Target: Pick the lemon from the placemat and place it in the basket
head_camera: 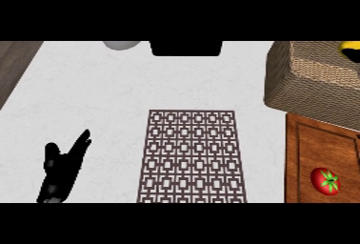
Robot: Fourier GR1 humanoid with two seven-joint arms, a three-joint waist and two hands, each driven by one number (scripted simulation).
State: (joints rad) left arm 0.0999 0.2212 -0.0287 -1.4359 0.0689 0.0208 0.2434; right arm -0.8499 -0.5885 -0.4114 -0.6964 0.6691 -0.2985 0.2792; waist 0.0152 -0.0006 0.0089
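The lemon [352,50] shows as a yellow patch at the right edge, over the far end of the woven basket [309,78] at the upper right. A small black shape [344,52] touches the lemon; it may be part of my right hand, and the edge of the view cuts off the rest. The brown patterned placemat [191,157] lies in the middle of the white counter with nothing on it. My left hand [62,167] rests open at the lower left, well left of the placemat.
A wooden board [316,147] lies at the right below the basket, with a red tomato [325,180] on it. A grey round object [122,45] and a black block [187,47] sit at the counter's far edge. A dark strip [14,66] borders the counter's left.
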